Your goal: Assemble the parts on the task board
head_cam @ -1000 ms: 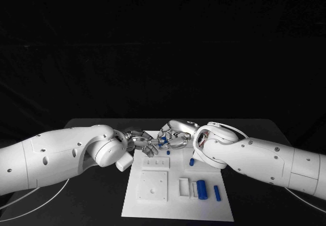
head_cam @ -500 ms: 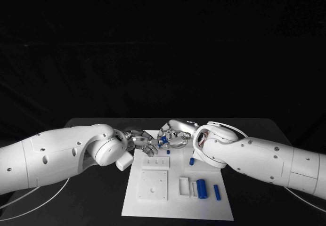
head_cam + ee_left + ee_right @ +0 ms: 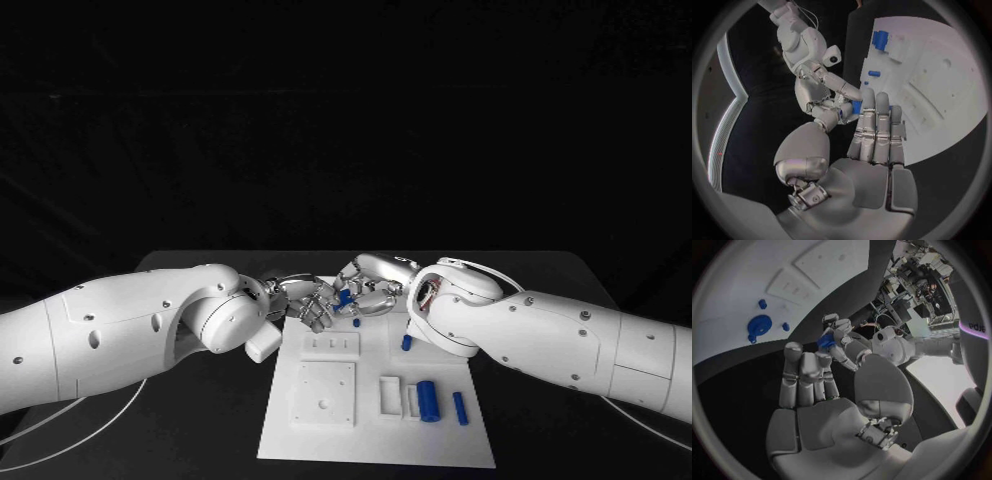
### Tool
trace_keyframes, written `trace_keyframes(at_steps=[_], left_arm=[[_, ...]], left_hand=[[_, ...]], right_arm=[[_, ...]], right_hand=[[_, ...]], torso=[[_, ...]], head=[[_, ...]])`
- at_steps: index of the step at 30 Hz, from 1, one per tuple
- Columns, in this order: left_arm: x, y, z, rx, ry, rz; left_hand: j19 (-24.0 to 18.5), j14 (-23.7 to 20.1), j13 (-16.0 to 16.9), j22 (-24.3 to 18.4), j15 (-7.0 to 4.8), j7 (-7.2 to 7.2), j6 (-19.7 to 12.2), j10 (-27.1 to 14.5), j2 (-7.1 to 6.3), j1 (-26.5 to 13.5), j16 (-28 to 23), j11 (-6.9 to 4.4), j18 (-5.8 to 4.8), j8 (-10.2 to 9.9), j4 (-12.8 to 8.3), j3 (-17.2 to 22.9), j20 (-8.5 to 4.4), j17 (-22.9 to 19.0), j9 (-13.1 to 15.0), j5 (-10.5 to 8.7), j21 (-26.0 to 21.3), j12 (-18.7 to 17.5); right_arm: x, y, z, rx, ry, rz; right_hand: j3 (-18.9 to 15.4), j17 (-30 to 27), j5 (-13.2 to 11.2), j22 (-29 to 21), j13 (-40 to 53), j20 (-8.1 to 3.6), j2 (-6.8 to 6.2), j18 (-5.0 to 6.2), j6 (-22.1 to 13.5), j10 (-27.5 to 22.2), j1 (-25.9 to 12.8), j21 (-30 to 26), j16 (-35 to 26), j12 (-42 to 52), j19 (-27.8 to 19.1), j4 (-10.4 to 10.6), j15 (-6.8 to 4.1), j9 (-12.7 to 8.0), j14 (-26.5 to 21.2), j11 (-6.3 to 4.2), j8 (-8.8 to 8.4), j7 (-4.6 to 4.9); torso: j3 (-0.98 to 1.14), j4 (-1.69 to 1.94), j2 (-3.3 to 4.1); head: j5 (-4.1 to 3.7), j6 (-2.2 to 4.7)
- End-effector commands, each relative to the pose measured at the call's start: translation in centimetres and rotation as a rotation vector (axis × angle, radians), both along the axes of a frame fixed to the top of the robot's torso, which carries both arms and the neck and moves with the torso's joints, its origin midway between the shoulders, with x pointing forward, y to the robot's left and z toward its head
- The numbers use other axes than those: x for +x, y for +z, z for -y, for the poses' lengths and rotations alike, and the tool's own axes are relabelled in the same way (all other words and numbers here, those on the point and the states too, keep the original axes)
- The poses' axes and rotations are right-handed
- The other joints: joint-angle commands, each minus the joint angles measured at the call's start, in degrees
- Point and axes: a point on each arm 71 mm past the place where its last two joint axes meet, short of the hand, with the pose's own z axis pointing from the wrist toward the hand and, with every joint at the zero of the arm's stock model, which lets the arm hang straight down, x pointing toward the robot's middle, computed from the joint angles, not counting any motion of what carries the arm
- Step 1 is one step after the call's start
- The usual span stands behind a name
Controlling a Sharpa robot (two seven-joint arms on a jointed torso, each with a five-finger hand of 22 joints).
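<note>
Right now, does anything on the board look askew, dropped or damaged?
Nothing stands out. The board lies square on the table, four blue parts lie on it, and both hands, left and right, meet around a blue part above its far end.

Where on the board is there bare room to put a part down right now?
The near strip of the task board, in front of the square raised block and the large blue cylinder, lies bare. The far end is crowded: the left robot hand and right robot hand meet there around a small blue part.
</note>
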Motion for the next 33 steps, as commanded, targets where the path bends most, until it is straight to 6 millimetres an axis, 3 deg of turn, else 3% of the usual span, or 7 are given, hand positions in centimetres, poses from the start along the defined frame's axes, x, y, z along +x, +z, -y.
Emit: trace_keyframes(at_steps=[1,10,18,23,25,29,33], left_arm=[[-0.1,0.9,1.0,-0.057,-0.047,0.038],[-0.2,1.0,1.2,-0.049,-0.070,0.052],[-0.1,1.1,1.3,-0.036,-0.070,0.084],[0.0,1.2,1.3,-0.020,-0.063,0.109],[0.1,1.2,1.2,-0.004,-0.057,0.118],[0.3,1.1,0.8,0.041,-0.038,0.127],[0.4,1.0,0.6,0.067,-0.029,0.129]], left_hand=[[0.45,0.59,0.15,0.08,-0.12,-3.32,3.85,0.69,-0.23,-0.76,0.44,-1.00,-0.42,0.35,0.20,0.24,-1.71,0.09,0.25,-0.37,0.29,0.40],[0.91,0.85,0.41,0.19,-0.38,-3.49,4.06,0.68,-2.25,0.83,0.80,-1.17,-0.42,0.38,0.81,0.93,-2.25,0.03,0.75,-0.92,0.83,0.99],[1.00,1.01,0.49,0.22,-0.47,-3.57,4.13,0.66,-4.80,5.15,1.04,-1.23,-0.42,0.39,2.21,0.80,-2.43,-0.14,1.38,-8.24,1.24,1.40],[1.27,1.40,0.61,0.18,-0.61,-3.70,4.50,1.09,-4.65,5.35,1.27,-1.40,-0.42,0.55,2.91,0.50,-2.48,-0.12,1.60,-8.44,1.39,1.70],[1.44,1.67,0.72,0.16,-0.72,-3.82,4.80,1.41,-4.44,5.22,1.43,-1.53,-0.42,0.70,3.16,0.32,-2.56,-0.08,1.74,-8.23,1.48,1.92],[2.16,2.81,1.35,0.13,-1.25,-4.40,6.00,2.59,-3.92,4.41,2.10,-2.18,-0.42,1.38,2.95,-0.17,-3.09,0.21,2.49,-6.52,1.85,2.83],[2.45,3.34,1.81,0.11,-1.51,-4.68,6.56,3.17,-3.68,3.82,2.39,-2.55,-0.42,1.67,2.47,-0.26,-3.40,0.51,3.05,-5.86,2.06,3.32]], right_arm=[[-0.4,-0.7,-0.4,-0.026,0.024,-0.023],[-0.3,-0.7,-0.3,-0.026,0.018,-0.022],[-0.3,-0.8,-0.3,-0.025,0.017,-0.021],[-0.1,-0.7,-0.1,0.018,-0.002,-0.033],[-0.1,-0.7,0.0,0.029,-0.001,-0.042],[0.0,-0.7,0.4,0.044,-0.012,-0.048],[0.1,-0.7,1.1,0.058,-0.028,-0.046]], right_hand=[[-0.19,-0.01,0.21,0.89,-0.06,-0.33,0.65,1.18,1.87,0.11,0.12,0.07,-0.28,-0.29,0.12,0.04,-0.43,-0.03,-0.04,-0.13,-0.02,1.42],[-0.26,-0.09,0.19,0.89,-0.06,-0.31,0.60,1.18,1.82,0.07,0.04,0.04,-0.40,-0.32,0.10,0.08,-0.42,-0.03,-0.11,-0.11,-0.06,1.44],[-0.27,-0.14,0.19,0.88,-0.06,-0.31,0.63,1.18,1.81,0.06,0.00,0.03,-0.46,-0.33,0.10,0.11,-0.41,-0.02,-0.15,-0.11,-0.07,1.45],[-0.62,-0.53,1.47,0.83,-0.14,-0.19,0.15,1.18,1.27,-0.27,-0.62,-0.22,-1.07,-0.62,-0.16,0.23,-0.25,-0.08,-0.55,0.05,-0.42,1.60],[-1.34,-1.02,4.86,0.53,-0.54,0.27,-0.66,1.17,-1.57,-1.81,-1.50,-1.30,-2.37,-1.74,-1.58,0.03,0.47,-0.58,-1.82,0.88,-1.96,2.47],[-3.62,-3.38,8.17,-0.57,-2.05,2.47,-2.32,0.08,-10.62,-7.71,-2.15,-5.69,-7.55,-5.10,-7.70,-0.23,3.54,-2.41,-7.17,4.36,-6.72,6.18],[-6.44,-4.19,9.09,-0.57,-2.51,3.42,-3.13,-0.21,-12.92,-9.71,-2.08,-6.93,-8.77,-5.28,-9.52,-0.21,4.83,-2.89,-8.67,5.31,-7.73,6.98]], torso=[[0.01,0.00,0.00],[0.01,-0.04,0.03],[0.03,0.02,0.01],[0.01,-0.01,0.00],[0.00,-0.04,0.00],[-0.02,-0.03,-0.01],[0.01,0.02,-0.03]], head=[[0.01,-0.03],[-0.01,-0.04],[-0.12,-0.04],[-0.08,-0.11],[-0.05,-0.13],[-0.04,-0.15],[-0.09,-0.02]])
